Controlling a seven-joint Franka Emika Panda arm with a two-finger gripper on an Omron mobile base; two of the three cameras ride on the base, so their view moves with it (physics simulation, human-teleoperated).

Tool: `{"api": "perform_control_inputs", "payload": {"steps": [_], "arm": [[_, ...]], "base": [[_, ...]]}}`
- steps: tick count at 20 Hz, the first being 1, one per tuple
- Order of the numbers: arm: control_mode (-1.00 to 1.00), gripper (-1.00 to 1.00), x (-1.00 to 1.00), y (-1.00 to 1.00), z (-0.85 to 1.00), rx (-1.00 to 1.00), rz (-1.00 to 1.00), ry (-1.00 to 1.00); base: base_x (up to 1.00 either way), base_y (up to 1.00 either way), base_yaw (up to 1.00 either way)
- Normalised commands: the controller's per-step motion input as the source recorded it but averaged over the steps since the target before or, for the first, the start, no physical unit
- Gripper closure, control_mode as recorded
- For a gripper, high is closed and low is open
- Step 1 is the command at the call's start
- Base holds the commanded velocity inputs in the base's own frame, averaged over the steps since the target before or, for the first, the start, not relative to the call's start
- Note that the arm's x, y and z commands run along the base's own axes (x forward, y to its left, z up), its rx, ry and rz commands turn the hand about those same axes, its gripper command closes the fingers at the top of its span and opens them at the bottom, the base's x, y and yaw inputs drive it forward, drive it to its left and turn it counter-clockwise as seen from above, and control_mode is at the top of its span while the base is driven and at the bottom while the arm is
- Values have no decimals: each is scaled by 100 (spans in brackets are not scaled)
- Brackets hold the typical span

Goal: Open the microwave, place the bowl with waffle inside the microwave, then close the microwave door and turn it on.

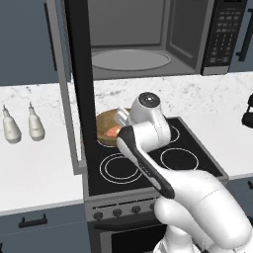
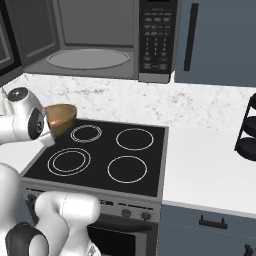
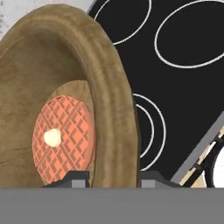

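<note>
The bowl is pinched at its rim by the gripper; stiff wood, probably light, though the waffle could slide if tilted.

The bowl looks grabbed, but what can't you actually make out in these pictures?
- Bowl, left base view: the arm covers its right half.
- Gripper, hand view: the bottom edge cuts off all but the fingertips straddling the rim.
- Microwave keypad, right base view: labels too small to read.
</note>
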Motion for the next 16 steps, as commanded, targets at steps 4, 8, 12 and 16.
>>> {"api": "perform_control_inputs", "payload": {"steps": [4,8,12,16], "arm": [[-100,100,-88,-71,81,4,-30,1],[-100,100,-84,-42,96,5,-14,-3],[-100,100,-74,-44,88,8,-3,-1],[-100,100,-46,-18,83,8,0,0]], "base": [[0,0,0],[0,0,0],[0,0,0],[0,0,0]]}}
